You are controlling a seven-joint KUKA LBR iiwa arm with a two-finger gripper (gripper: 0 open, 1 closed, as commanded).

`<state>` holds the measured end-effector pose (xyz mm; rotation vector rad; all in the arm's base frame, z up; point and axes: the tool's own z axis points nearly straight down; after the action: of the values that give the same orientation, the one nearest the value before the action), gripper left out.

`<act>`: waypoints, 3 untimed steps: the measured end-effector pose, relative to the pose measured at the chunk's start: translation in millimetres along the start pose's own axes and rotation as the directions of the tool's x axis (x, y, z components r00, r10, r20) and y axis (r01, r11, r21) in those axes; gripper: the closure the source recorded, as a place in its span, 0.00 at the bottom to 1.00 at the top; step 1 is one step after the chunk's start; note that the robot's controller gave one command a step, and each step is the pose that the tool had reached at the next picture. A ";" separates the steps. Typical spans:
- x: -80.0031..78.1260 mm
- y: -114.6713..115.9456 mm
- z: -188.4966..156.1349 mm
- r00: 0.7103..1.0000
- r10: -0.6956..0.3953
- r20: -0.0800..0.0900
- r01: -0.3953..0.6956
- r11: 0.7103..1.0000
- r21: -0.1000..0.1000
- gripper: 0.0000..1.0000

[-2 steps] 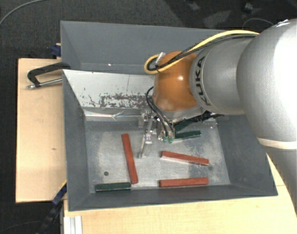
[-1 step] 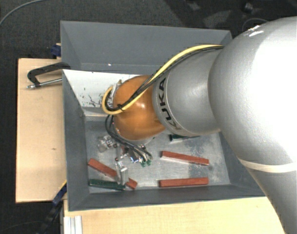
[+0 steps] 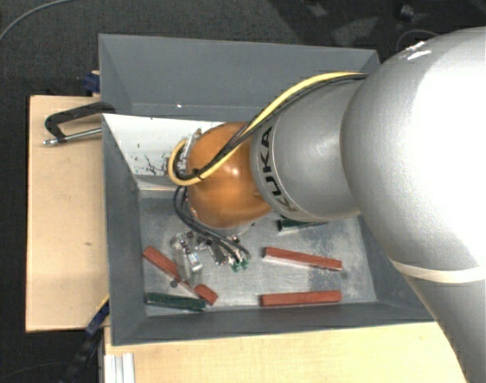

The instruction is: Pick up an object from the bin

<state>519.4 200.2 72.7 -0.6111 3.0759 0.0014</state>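
My gripper hangs low over the bin floor at the front left, under the arm's orange cover. Just left of it lies one end of a long red-brown stick, tilted. In front of it lie the other end of that stick and a dark green stick along the front wall. A long red-brown stick lies to its right, with another red-brown stick nearer the front wall. I see nothing held in the gripper.
A dark green piece shows partly under the arm at the right. A white sheet with dark marks leans on the back left wall. The big grey arm covers the bin's right and back parts.
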 end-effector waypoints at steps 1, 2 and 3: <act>0.7 1.2 1.1 1.000 -0.001 -0.002 0.001 1.000 -0.002 0.00; 25.0 4.5 -58.0 0.950 -0.312 0.003 0.312 0.950 -0.001 0.00; 45.2 -43.4 5.1 0.950 -0.312 -0.010 0.312 0.950 -0.003 0.00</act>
<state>494.2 142.8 67.4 -1.0930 2.9509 -0.0005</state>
